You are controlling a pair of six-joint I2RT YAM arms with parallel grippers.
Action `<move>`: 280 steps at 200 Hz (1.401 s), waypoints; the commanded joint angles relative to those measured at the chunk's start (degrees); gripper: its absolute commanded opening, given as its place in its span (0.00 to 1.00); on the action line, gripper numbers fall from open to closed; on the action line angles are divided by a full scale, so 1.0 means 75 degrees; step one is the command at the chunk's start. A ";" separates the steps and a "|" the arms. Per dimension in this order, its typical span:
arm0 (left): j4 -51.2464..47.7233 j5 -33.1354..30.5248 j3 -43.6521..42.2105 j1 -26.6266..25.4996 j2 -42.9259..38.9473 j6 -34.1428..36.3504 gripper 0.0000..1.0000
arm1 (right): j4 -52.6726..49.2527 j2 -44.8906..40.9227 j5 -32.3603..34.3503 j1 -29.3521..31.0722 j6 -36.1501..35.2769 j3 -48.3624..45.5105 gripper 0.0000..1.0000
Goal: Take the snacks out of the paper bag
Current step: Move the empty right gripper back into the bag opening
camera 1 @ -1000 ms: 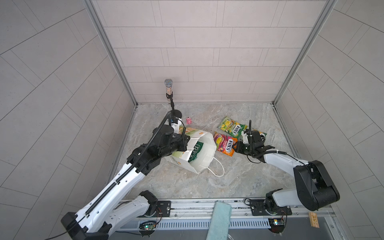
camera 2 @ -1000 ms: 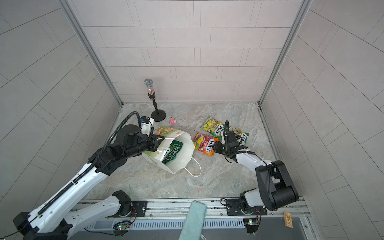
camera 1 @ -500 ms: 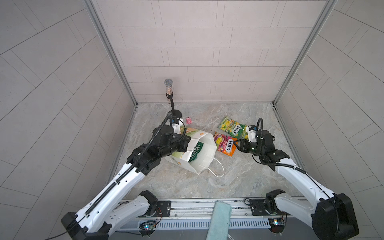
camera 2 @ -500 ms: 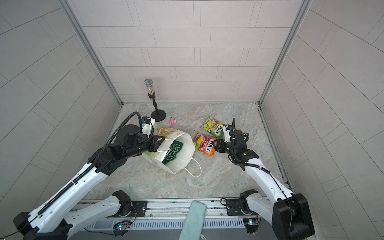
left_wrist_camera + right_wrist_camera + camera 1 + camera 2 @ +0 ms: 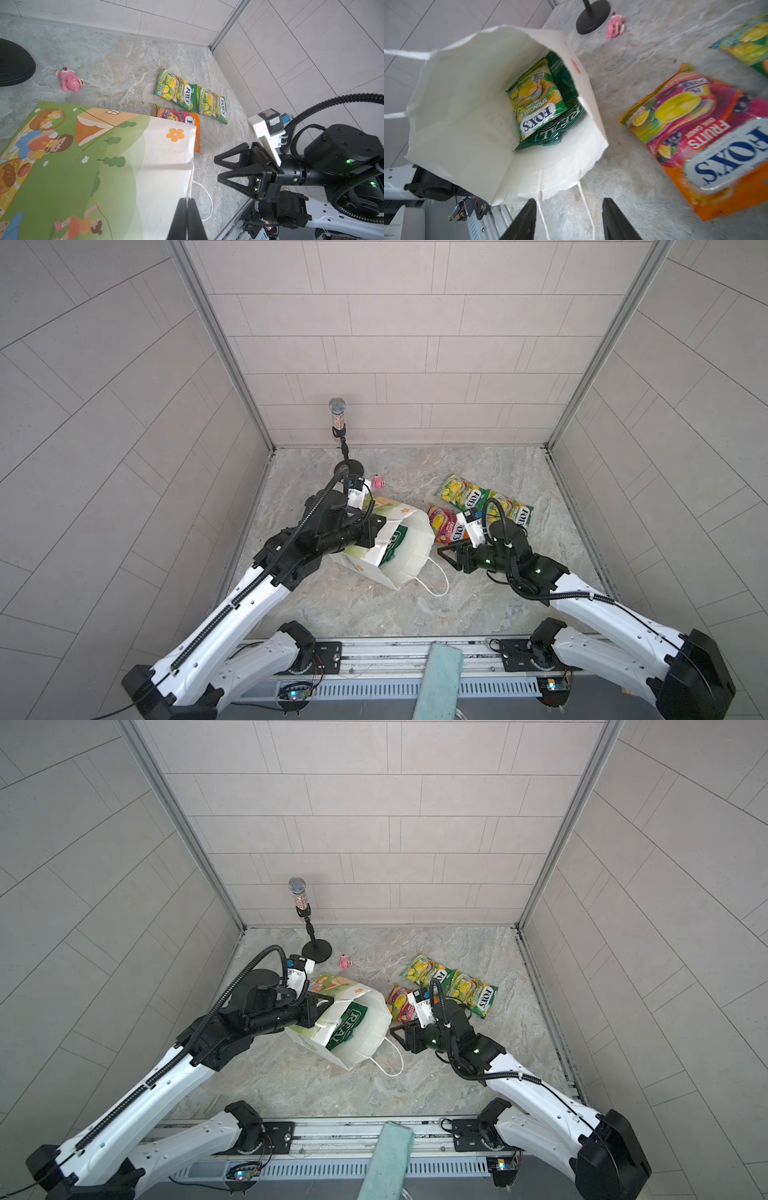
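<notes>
We find the paper bag (image 5: 409,556) tipped over in the middle of the marble floor (image 5: 374,614). Its long axis runs from the base on the left to the mouth on the right, and the mouth gapes rightward and up, straight at the right gripper (image 5: 445,559). The left gripper (image 5: 187,202) has its jaws pinched together on the bag's rim at the left edge of the mouth. The right gripper's jaws stand about half open and empty just beside the mouth, and in the right wrist view a cord handle (image 5: 585,207) lies on the floor between its fingers. Inside the bag, a green-yellow packet reading "FOX'S SPRING TEA" (image 5: 533,99) lies on a dark green bag lettered "REAL" (image 5: 560,126). Both point lengthwise into the bag, its rim hides part of the dark green one, and that view is blurred. On the floor right of the bag we read "FOX'S FRUITS" on a pink-orange packet (image 5: 695,149). In both top views the right wrist camera covers part of it, and in the left wrist view the bag hides all but an "F". Beyond it lie the far green-yellow FOX'S packet (image 5: 459,493) and the right green-yellow FOX'S packet (image 5: 513,512), end to end in a line from far left to near right. The bag's outer face shows a picnic cartoon and an orange flower (image 5: 175,135).
</notes>
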 commanded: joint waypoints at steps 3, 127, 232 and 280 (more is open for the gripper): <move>0.0210 0.0251 0.0000 -0.0035 -0.0147 0.0126 0.00 | 0.0566 0.0521 0.0493 0.0627 -0.0015 0.0292 0.52; 0.0292 0.0400 -0.0118 -0.0036 -0.0223 0.0049 0.00 | 0.1930 0.3725 0.0766 0.2760 0.0585 0.1506 0.50; 0.0201 0.0606 -0.0153 -0.0035 -0.0251 0.0073 0.00 | 0.2765 0.4387 0.1182 0.3326 0.1116 0.1803 0.52; 0.0176 0.0678 -0.0137 -0.0035 -0.0260 0.0083 0.00 | 0.3601 0.4129 0.2418 0.3324 0.2085 0.1462 0.51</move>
